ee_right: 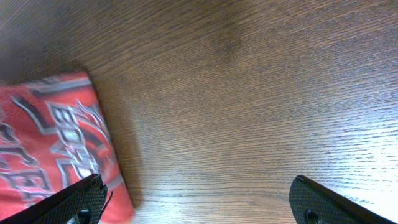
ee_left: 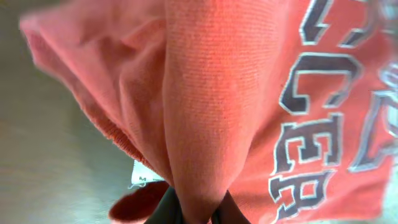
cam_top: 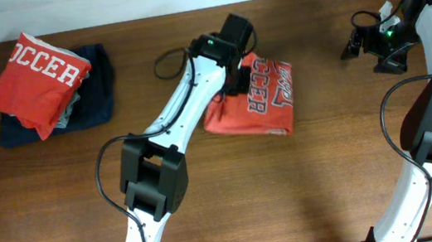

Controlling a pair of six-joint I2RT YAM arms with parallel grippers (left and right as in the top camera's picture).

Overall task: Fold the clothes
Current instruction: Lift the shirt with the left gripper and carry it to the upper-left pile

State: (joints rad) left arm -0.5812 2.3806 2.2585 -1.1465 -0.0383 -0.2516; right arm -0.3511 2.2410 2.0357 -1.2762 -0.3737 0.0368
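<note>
Over table (cam_top: pixel 331 173), red T-shirt (cam_top: pixel 266 89) pinched by left gripper (ee_left: pixel 194 214), fingertips mostly hidden

The left fingers (cam_top: pixel 232 77) meet one edge of the folded red T-shirt (cam_top: pixel 262 102). The right fingers (cam_top: pixel 354 43) hang well apart from it.

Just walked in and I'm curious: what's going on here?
The left end effector is shut on a bunched fold of the red T-shirt, which hangs partly folded over mid-table. The right end effector hangs open over the table to the right, holding nothing. Another red shirt sits folded on a navy garment at far left.
</note>
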